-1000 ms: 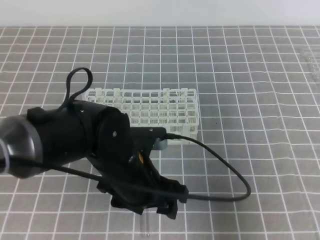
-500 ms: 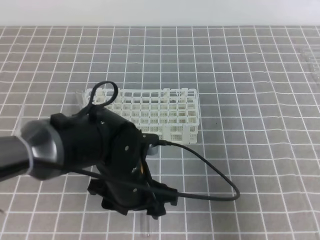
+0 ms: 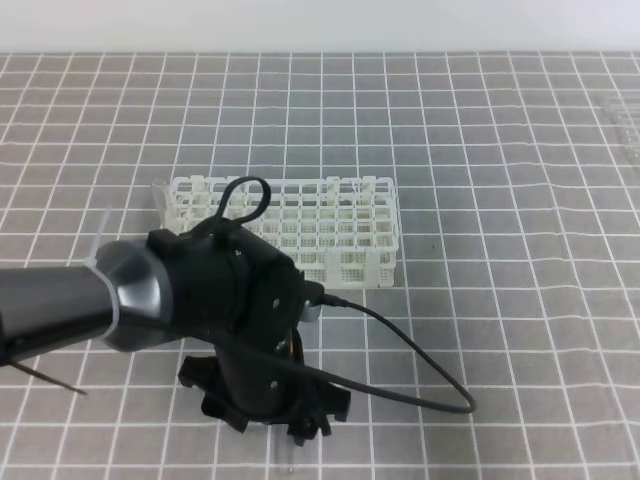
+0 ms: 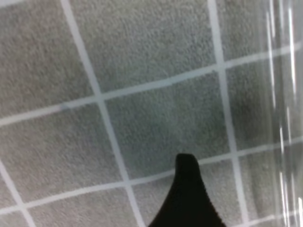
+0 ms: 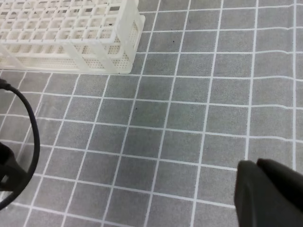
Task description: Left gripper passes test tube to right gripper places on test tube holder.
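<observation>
My left gripper [image 3: 288, 425] points down at the mat near the front edge of the high view, its jaws wide apart with nothing between them. In the left wrist view one black fingertip [image 4: 187, 187] hovers close over the mat. The clear test tube [image 4: 284, 118] lies on the mat along the right edge of that view, beside the fingertip. In the high view the arm hides almost all of the tube. The white test tube holder [image 3: 340, 225] [image 5: 66, 28] stands behind the left arm. My right gripper [image 5: 267, 194] shows only in its own wrist view, shut and empty above bare mat.
A grey mat with a white grid [image 3: 500, 300] covers the table. The left arm's black cable [image 3: 420, 385] loops out to the right over the mat. A faint clear object [image 3: 622, 118] lies at the far right edge. The mat's far edge meets a white wall.
The left arm has reached farther in from the left, its wrist now covering the holder's front left corner. The gripper has shifted a little left, and the cable loop has drawn in.
</observation>
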Motion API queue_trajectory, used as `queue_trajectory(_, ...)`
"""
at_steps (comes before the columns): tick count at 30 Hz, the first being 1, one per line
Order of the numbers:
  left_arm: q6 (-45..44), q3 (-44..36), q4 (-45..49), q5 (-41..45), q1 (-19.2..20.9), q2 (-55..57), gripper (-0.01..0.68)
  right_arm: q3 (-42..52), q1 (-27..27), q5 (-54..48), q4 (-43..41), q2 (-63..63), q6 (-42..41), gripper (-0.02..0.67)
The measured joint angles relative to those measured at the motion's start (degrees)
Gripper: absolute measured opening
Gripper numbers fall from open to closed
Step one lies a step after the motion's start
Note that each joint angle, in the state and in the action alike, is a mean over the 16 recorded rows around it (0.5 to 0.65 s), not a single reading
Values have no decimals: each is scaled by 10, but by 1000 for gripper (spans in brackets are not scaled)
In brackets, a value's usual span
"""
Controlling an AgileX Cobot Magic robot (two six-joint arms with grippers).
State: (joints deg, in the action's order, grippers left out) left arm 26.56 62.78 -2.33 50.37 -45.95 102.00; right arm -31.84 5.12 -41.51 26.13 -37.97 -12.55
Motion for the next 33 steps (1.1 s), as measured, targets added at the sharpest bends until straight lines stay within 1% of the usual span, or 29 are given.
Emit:
queue_trajectory(2, -1, 0, 5, 1, 0, 3, 430, 0, 0, 0, 1, 0, -1, -13)
queue_trajectory(16, -15, 2, 22, 22, 0, 17, 278, 0, 0, 0, 2, 0, -2, -13)
queue_trajectory(24, -23, 3, 19, 38, 0, 23, 249, 0, 0, 0, 3, 0, -2, -13)
queue_trajectory(33, -41, 3, 23, 42, 0, 24, 159, 0, 0, 0, 4, 0, -2, -13)
